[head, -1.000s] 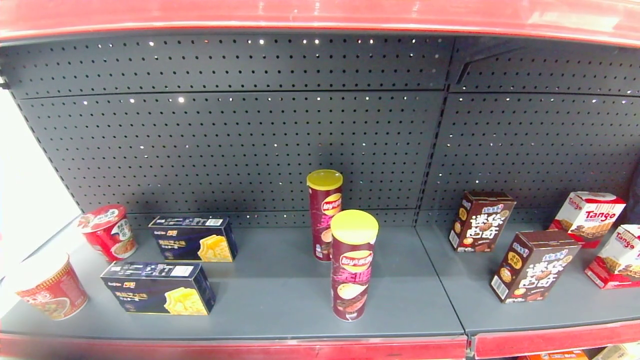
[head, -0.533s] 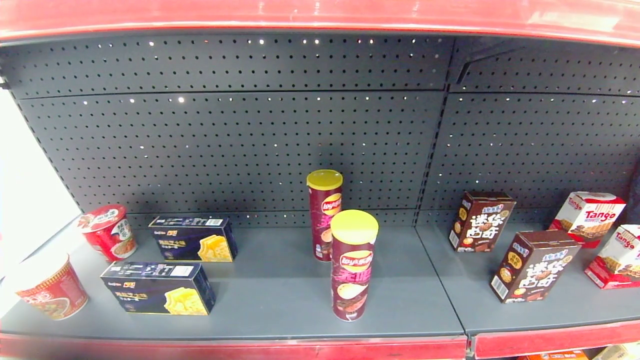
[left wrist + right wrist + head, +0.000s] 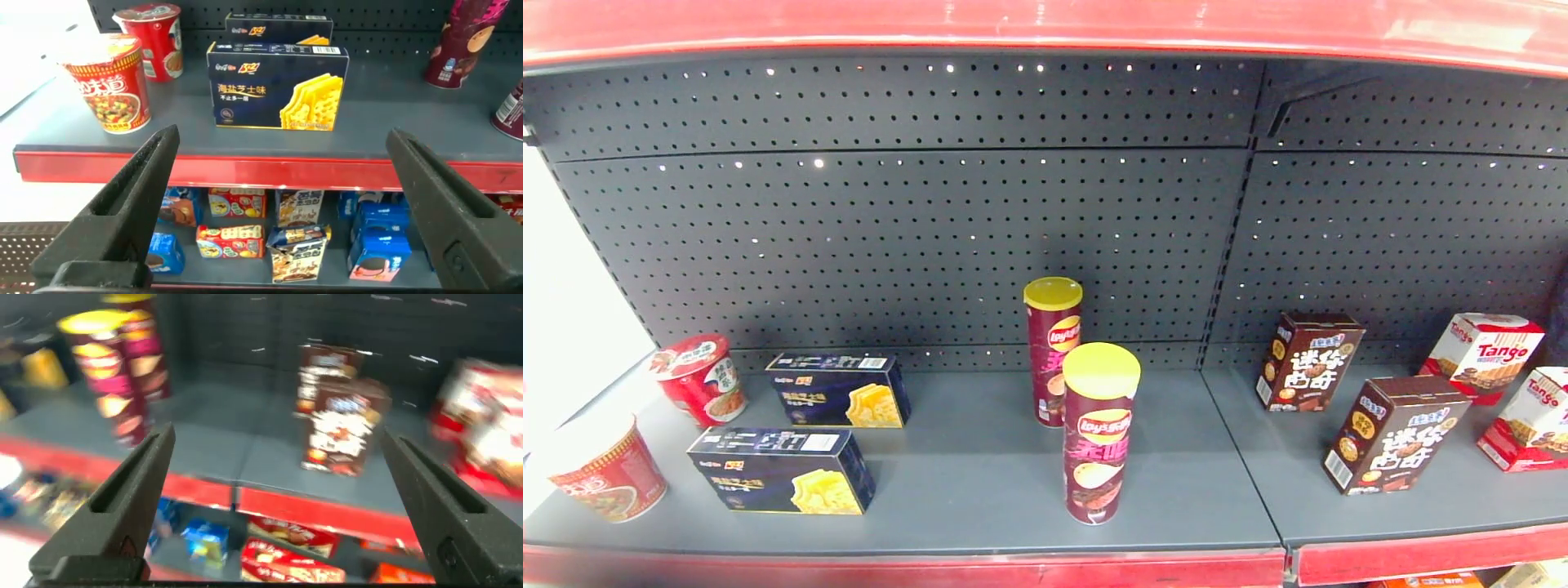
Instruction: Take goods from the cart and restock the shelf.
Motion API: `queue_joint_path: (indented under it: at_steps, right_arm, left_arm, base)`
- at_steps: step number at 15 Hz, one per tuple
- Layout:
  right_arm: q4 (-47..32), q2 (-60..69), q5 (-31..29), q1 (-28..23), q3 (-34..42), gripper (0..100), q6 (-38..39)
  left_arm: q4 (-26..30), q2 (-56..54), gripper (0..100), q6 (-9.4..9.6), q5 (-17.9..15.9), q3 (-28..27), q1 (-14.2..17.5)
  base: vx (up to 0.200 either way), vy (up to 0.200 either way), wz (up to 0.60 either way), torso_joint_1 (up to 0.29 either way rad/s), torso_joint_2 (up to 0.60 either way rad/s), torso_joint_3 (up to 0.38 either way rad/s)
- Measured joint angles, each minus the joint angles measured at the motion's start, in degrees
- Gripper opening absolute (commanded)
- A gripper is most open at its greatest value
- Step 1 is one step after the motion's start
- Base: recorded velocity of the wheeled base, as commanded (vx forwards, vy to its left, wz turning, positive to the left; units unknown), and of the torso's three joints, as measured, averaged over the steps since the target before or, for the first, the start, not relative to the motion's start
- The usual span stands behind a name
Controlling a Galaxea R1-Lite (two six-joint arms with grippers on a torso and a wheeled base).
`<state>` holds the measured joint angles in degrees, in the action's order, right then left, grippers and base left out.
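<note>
Both claws are empty, jaws spread wide. The left gripper [image 3: 282,137] sits in front of the shelf [image 3: 980,482] at its left end, facing the cup noodles [image 3: 106,82] and the blue boxes [image 3: 278,86]. The right gripper [image 3: 278,434] faces the brown boxes [image 3: 339,416], with the chip cans [image 3: 114,376] off to one side.

With nothing in hand, the step is probably to reach in toward the brown boxes with the right gripper. Some tips:

- Check what's already stocked so you put like with like. In the head view, the cup noodles are at far left, with the blue boxes next to them. The chip cans [image 3: 1098,433] are in the middle, the brown boxes [image 3: 1392,433] are past the seam between the two shelf boards, and the red-and-white boxes [image 3: 1486,358] are at far right.
- The biggest bare patches are between the blue boxes and the cans, and between the cans and that seam. Aim for those.
- Use the arm on the same side as the target row so you don't reach across.
- Chip cans are tall and narrow, so they'll likely tip. Grip them mid-body, keep them upright, and set them down flat before letting go.
- Come in above the shelf's red front lip [image 3: 931,567], not level with it.
- Don't sweep a wide-open claw past the front can. It stands near the edge and looks easy to knock over.
</note>
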<state>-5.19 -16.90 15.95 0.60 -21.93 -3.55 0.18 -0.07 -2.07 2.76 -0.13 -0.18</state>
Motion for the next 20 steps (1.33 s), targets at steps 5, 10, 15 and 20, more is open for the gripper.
queue_joint_path:
  at_steps: [5, 10, 15, 20]
  right_arm:
    - [5.9, -16.6, 0.3, 9.7, -4.6, 100, -7.0]
    - [6.9, -34.2, -9.4, 26.6, -13.6, 100, 5.2]
    - [16.1, -54.5, -23.0, 32.7, -17.6, 100, 13.2]
    - [37.2, -71.5, -28.2, 33.8, -12.5, 100, 15.0]
  left_arm:
    - [0.0, 0.0, 100, -0.02, 0.0, 0.0, 0.0]
    - [0.0, 0.0, 100, -0.02, 0.0, 0.0, 0.0]
    - [0.0, 0.0, 100, -0.02, 0.0, 0.0, 0.0]
    - [0.0, 0.0, 100, -0.02, 0.0, 0.0, 0.0]
  base:
    - [0.000, 0.000, 0.00, 0.000, 0.00, 0.000]
    - [0.000, 0.000, 0.00, 0.000, 0.00, 0.000]
    - [0.000, 0.000, 0.00, 0.000, 0.00, 0.000]
    - [0.000, 0.000, 0.00, 0.000, 0.00, 0.000]
